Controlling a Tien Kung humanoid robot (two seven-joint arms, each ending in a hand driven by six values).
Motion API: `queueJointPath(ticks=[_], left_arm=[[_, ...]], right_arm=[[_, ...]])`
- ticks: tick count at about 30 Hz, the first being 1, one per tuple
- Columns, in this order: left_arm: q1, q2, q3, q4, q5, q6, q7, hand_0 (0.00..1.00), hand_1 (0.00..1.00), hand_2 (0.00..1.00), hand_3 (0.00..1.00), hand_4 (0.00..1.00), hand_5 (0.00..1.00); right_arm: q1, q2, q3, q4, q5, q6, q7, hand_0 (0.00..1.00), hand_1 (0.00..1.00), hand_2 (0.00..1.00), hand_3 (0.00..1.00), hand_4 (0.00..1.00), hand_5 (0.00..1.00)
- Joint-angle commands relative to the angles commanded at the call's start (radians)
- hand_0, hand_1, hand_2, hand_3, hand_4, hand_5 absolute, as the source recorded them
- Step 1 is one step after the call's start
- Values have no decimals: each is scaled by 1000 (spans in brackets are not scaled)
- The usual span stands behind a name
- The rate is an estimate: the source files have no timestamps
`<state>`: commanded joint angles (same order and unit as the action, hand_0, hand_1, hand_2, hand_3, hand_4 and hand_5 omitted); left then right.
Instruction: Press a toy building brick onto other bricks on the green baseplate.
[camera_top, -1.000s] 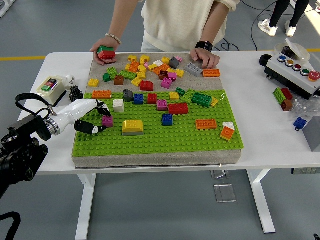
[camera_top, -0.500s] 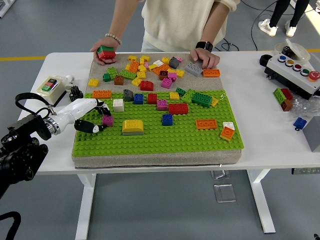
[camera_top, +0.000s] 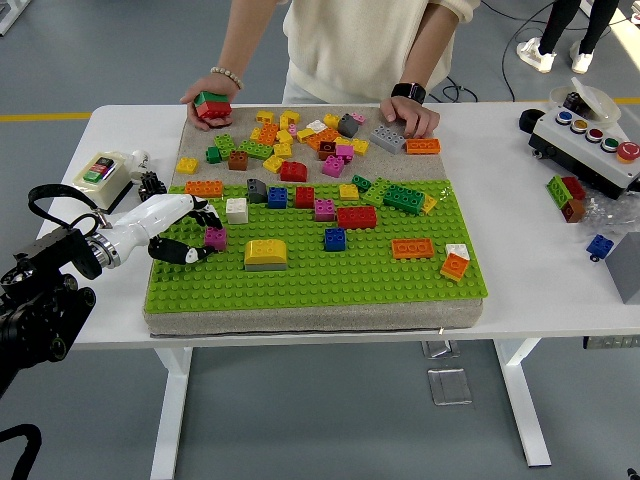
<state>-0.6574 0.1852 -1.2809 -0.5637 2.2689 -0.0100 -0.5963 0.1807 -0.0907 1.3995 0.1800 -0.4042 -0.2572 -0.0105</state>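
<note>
A green baseplate (camera_top: 300, 275) lies on a grey mat and carries several bricks. My left hand (camera_top: 190, 232), white with black fingertips, reaches in from the left, its fingers curled around a magenta brick (camera_top: 215, 239) at the plate's left side. That brick sits on or just above the studs; I cannot tell which. A white brick (camera_top: 236, 210) stands just behind it, and a yellow-on-grey brick (camera_top: 265, 255) lies to its right. My right hand is out of view.
Loose bricks (camera_top: 300, 140) lie scattered on the mat behind the plate. A person stands at the far side, one hand on a red-green brick (camera_top: 211, 105), the other beside a grey brick (camera_top: 387, 137). A button box (camera_top: 585, 135) sits far right, a small switch box (camera_top: 101, 171) left.
My left hand with the magenta brick has edged slightly back and up; otherwise nothing has visibly moved.
</note>
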Motion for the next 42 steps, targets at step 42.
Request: queueJointPath(ticks=[42], left_arm=[[47,38,-50,-173,0,-34,26,611,565,564,543,691,2]], right_arm=[[-3,-8,14,0,-1,3,11,734,654,704,589,916,497]])
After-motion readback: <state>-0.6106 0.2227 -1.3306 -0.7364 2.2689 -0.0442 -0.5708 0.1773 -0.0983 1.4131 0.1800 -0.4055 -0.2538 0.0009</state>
